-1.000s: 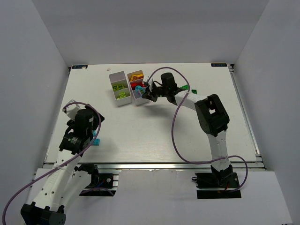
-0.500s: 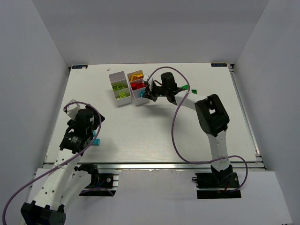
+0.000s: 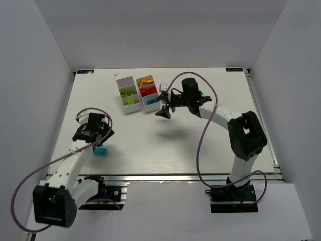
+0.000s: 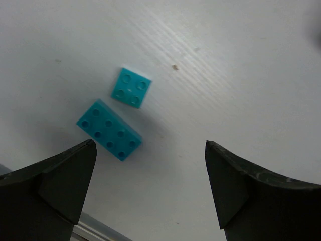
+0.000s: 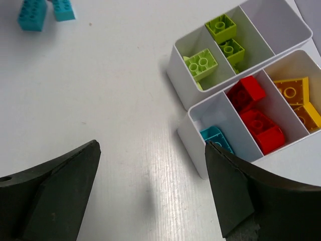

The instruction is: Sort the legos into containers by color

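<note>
Two white containers stand side by side at the back. The left container [image 3: 122, 81] [image 5: 179, 75] holds lime green legos [image 5: 203, 63]. The right container [image 3: 151, 107] [image 5: 193, 134] holds a cyan lego [image 5: 215, 136], red legos [image 5: 258, 120] and yellow-orange legos [image 5: 296, 95], one colour per compartment. My right gripper [image 3: 164, 108] [image 5: 151, 146] hangs open and empty just in front of that container's near end. Two cyan legos, a square one [image 4: 131, 88] and a longer one [image 4: 109, 129] [image 3: 100, 150], lie on the table at the left. My left gripper [image 3: 97, 142] [image 4: 149, 145] is open above the table beside them.
Small green legos [image 3: 202, 94] lie behind the right arm at the back. The same two cyan legos [image 5: 32, 12] show far off in the right wrist view. The table's near edge rail [image 4: 93, 226] is close under the left gripper.
My right gripper has opened and drawn back from the right container; a cyan lego now lies in its near compartment. The left arm has moved down, its gripper over the two cyan legos.
</note>
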Action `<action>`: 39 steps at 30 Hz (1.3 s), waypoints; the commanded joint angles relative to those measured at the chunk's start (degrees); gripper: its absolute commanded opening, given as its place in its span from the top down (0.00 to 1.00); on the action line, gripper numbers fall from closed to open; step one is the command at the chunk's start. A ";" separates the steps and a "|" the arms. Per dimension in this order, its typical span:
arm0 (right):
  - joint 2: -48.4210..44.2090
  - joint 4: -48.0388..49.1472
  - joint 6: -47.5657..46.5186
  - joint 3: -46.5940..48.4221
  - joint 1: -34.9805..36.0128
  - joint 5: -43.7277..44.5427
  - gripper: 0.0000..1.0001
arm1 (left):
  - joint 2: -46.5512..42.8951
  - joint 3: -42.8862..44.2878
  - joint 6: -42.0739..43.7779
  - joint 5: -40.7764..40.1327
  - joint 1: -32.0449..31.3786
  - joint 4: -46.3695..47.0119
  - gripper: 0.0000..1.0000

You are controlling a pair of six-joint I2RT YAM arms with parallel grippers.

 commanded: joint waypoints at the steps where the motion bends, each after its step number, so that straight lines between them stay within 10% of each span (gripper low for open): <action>1: -4.07 -4.10 0.09 -1.62 -1.18 -3.77 0.11 | 6.67 1.23 3.91 6.92 6.56 -3.38 0.02; 3: -5.74 -8.40 0.18 -1.80 -2.06 -5.88 0.13 | 10.98 2.02 7.33 9.29 9.03 -2.16 0.02; 10: -10.76 -8.96 1.41 -6.98 -4.17 -10.29 0.83 | 21.36 6.42 13.15 10.98 10.72 1.19 0.05; 33: -12.87 -7.19 5.37 -9.54 -6.63 -10.11 0.81 | 33.93 7.91 18.51 10.71 15.99 9.54 0.38; 39: -13.66 -8.69 5.02 -9.01 -7.25 -9.85 0.81 | 32.28 8.09 18.69 12.64 15.99 10.24 0.73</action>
